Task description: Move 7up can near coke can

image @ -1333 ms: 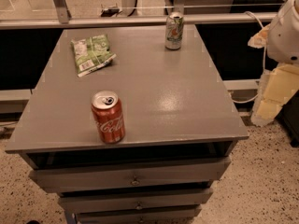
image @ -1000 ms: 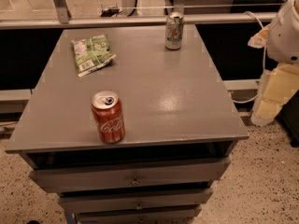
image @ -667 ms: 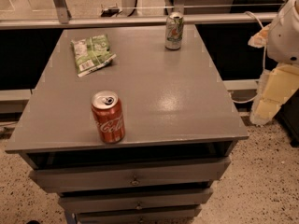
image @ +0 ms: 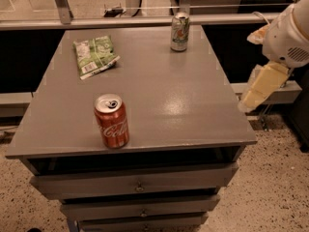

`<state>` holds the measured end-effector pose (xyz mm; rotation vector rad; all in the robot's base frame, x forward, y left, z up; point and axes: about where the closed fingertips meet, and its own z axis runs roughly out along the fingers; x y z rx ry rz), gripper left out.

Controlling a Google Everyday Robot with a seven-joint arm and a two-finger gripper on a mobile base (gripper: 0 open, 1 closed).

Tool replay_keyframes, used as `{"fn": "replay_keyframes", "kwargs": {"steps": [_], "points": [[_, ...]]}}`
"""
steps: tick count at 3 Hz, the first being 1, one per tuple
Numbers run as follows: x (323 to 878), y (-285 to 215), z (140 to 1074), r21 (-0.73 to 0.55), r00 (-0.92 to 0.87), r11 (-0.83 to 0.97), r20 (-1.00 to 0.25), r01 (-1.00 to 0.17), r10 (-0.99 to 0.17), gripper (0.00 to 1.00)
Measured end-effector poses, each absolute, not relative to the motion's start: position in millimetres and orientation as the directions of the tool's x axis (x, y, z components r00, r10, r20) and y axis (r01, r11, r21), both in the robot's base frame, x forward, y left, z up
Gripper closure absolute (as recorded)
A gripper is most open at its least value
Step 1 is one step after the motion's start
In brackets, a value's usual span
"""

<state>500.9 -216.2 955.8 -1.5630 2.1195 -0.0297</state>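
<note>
The gripper [image: 263, 85] was held right of the table [image: 159, 81]; it was open. The upright 7up can [image: 179, 31] was seen far-left of it.

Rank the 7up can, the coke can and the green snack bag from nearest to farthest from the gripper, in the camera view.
The gripper hangs beside the table's right edge.
1. 7up can, back right.
2. coke can, front, left of centre; clearly farther than the 7up can.
3. green snack bag, back left, farthest.
</note>
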Motion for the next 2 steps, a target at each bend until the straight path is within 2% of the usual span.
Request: {"fn": "replay_keyframes", "kwargs": {"steps": [2], "points": [[609,-194,944,-0.349,-0.134,0.416,-0.609,-0.840,-0.782,0.00]]}}
